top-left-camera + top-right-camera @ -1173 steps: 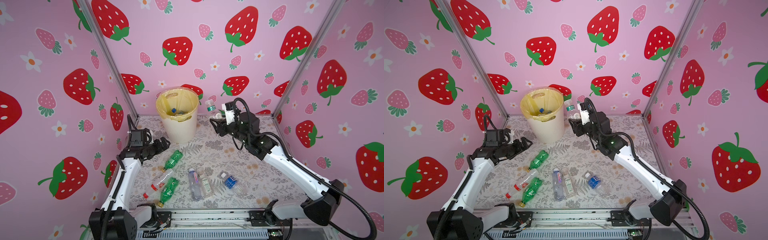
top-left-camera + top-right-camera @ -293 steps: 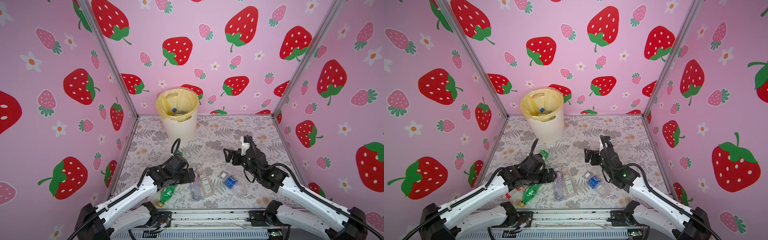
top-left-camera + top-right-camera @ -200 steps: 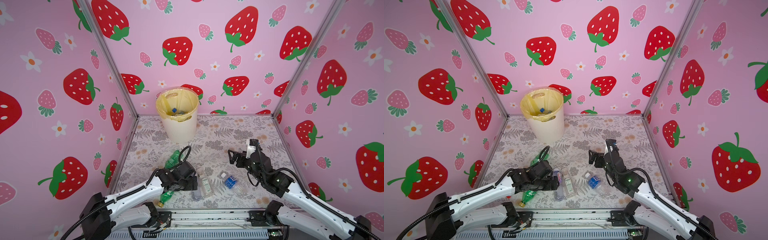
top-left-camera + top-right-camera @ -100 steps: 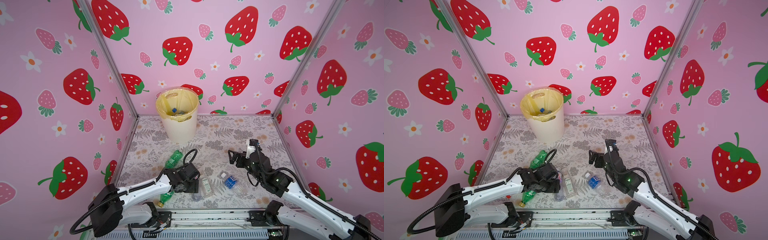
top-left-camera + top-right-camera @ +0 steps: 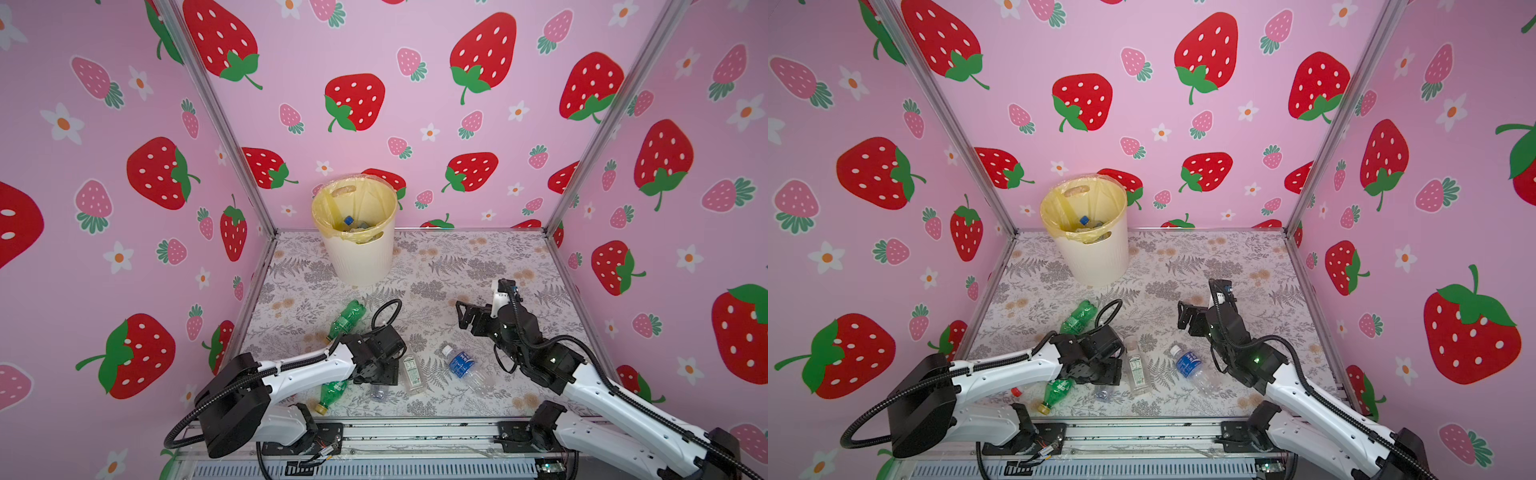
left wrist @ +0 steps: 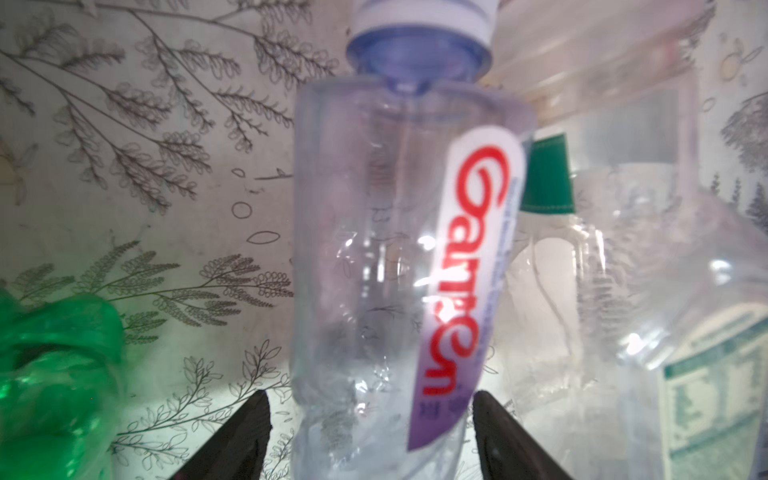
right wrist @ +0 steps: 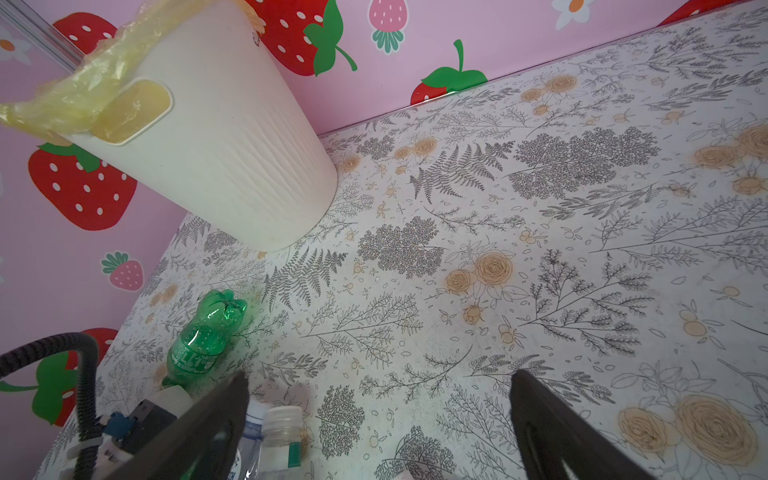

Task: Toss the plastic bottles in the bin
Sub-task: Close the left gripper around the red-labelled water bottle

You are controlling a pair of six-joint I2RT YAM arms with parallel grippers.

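left wrist view: left pincer open astride clear bottle, set to clamp it for the bin; right pincer open, empty.

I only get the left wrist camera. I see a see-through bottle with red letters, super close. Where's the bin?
Observer: The bin stands at the back of the table, far from that bottle.
Operator: Is stuff in it?
Observer: Yes, a blue cap shows inside its yellow bag.
Operator: And the right end effector?
Observer: It is open and empty, above the table.
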